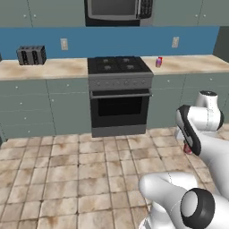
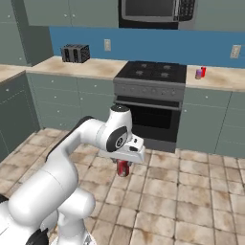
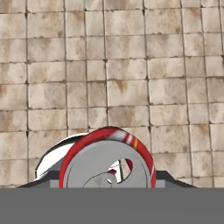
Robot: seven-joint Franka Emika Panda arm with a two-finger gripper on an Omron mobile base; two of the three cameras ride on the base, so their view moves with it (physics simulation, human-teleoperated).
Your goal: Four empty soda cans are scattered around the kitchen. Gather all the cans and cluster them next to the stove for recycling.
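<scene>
End effector (image 2: 124,168) grips a cylindrical red soda can (image 3: 107,157), silvery-topped; brown tiled floor (image 3: 131,65) below.

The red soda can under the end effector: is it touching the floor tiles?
Apart. In the right base view the red soda can hangs in the end effector, with bare floor tiles visible beneath its bottom.

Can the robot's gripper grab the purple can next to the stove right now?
Probably not. The gripper is already shut on a red can high above the floor. The purple can stands up on the counter right of the stove, seemingly far off.
</scene>
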